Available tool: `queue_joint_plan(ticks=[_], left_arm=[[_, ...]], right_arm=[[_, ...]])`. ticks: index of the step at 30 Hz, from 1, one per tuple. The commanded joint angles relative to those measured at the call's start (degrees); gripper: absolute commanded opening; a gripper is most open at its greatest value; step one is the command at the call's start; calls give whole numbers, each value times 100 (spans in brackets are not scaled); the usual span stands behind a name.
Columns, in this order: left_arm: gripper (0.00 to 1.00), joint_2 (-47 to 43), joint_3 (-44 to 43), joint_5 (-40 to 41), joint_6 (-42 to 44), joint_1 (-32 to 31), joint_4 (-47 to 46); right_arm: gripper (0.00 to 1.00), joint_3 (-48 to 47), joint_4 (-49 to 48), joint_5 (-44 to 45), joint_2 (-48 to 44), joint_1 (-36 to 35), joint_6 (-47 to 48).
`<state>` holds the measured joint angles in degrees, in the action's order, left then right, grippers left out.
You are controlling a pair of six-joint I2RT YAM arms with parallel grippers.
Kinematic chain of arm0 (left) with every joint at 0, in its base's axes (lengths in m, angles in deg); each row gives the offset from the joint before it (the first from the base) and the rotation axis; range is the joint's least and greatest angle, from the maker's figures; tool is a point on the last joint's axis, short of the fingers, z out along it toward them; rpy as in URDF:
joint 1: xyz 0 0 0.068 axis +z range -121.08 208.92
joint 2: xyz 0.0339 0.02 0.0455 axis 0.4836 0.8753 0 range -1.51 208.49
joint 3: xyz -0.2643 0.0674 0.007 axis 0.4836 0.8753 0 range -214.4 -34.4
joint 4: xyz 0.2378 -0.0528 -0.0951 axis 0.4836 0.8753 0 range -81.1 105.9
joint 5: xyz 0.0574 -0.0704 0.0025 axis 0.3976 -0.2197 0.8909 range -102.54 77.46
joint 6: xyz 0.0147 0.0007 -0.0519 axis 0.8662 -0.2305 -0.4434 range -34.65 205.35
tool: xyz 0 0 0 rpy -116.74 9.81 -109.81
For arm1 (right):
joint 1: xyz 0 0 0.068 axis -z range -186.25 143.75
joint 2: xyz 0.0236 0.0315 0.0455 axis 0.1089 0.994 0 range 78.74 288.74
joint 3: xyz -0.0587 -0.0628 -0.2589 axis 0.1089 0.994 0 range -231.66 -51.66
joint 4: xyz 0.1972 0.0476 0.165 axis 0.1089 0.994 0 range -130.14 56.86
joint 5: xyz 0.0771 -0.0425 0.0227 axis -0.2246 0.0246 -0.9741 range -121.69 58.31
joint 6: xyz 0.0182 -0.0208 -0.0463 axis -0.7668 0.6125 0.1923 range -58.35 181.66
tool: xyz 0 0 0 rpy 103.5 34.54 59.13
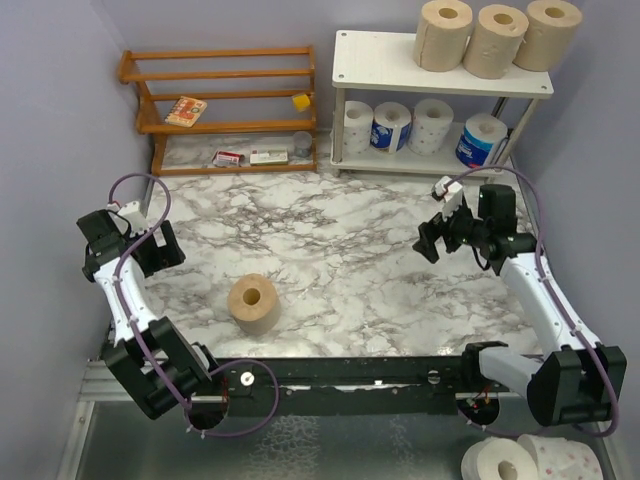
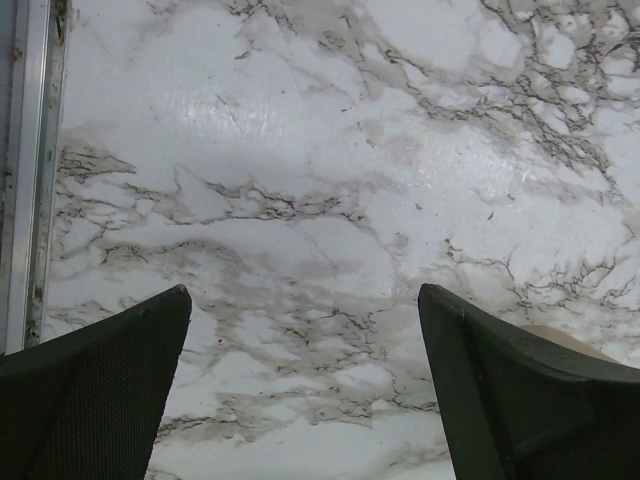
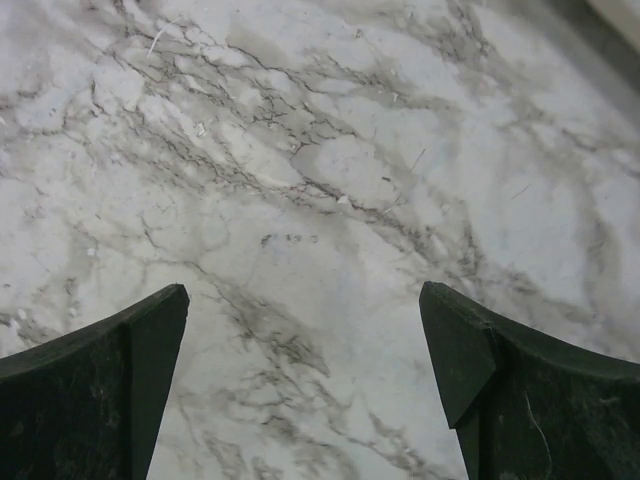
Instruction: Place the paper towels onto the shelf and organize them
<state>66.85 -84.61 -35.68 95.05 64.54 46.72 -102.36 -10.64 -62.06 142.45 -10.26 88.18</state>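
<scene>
One tan-brown paper towel roll point(image 1: 252, 303) stands on end on the marble table, near the front left. A sliver of it shows behind the right finger in the left wrist view point(image 2: 572, 340). Three tan rolls point(image 1: 496, 40) stand on the top board of the white shelf point(image 1: 380, 62). Two white dotted rolls point(image 1: 358, 125) and two blue-and-white wrapped rolls point(image 1: 482, 139) sit on its lower board. My left gripper point(image 1: 165, 245) point(image 2: 305, 300) is open and empty, left of and behind the loose roll. My right gripper point(image 1: 430, 240) point(image 3: 305, 295) is open and empty over bare marble, in front of the shelf.
An orange-brown wooden rack point(image 1: 220, 100) with small items stands at the back left beside the shelf. Purple walls close in both sides. Two more white rolls point(image 1: 500, 462) lie below the table's front edge at the right, by the right arm's base.
</scene>
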Motion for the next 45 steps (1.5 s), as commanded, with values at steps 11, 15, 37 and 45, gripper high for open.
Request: queue_joint_plan(ticks=[11,15,37,45], left_arm=[[99,-692,58,-2524,982,81,229],[99,-78,-583,-3469,3063,-355,1805],[99,1378,-790,-2645,6490,-2011,4488],[98,1359,-772,-2798,6655,-2058,4480]], right_arm=[[100,-106,429,2037,-60,14,-1975],[100,-41,508,2105,-96,139,-2093],[100,177,423,1188,-4,2151,-1633],[99,222,412,1016,68,2317,-1624]])
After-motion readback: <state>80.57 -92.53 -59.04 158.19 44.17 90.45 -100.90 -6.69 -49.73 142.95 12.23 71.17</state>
